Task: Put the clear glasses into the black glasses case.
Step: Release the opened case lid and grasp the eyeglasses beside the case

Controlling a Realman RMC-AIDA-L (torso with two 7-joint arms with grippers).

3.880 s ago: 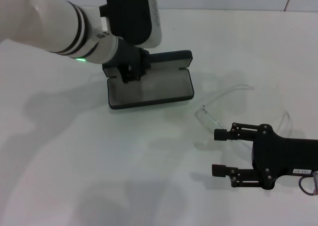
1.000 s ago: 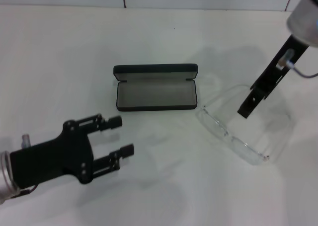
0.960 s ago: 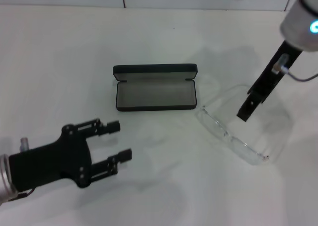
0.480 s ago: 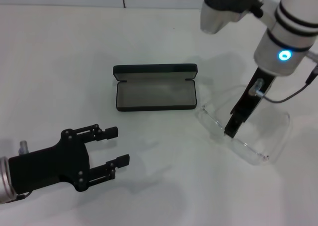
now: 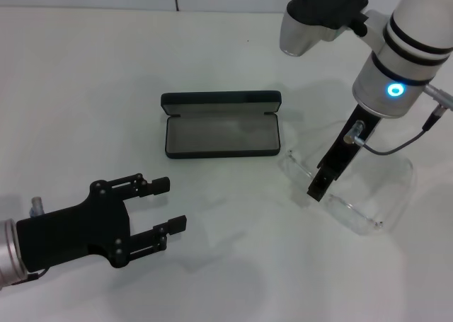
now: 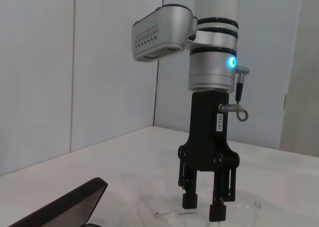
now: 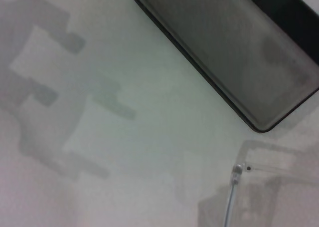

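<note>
The right gripper (image 5: pixel 318 190) hangs over the clear glasses (image 5: pixel 354 212), jaws parted and holding nothing. Thin, slick plastic could skid across the white desk (image 5: pixel 233 265) or flex if pinched off-centre. The black glasses case (image 5: pixel 221 124) lies open just beside them, nothing between. The left gripper (image 5: pixel 161 205) waits nearby, jaws apart, empty.

white table (image 5: pixel 85 88), black glasses case (image 5: pixel 221 124), clear glasses (image 5: pixel 354 209)

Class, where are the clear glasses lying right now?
In the head view, the clear glasses lie on the table's right side, just right of the open black glasses case, beneath the right end effector.
</note>
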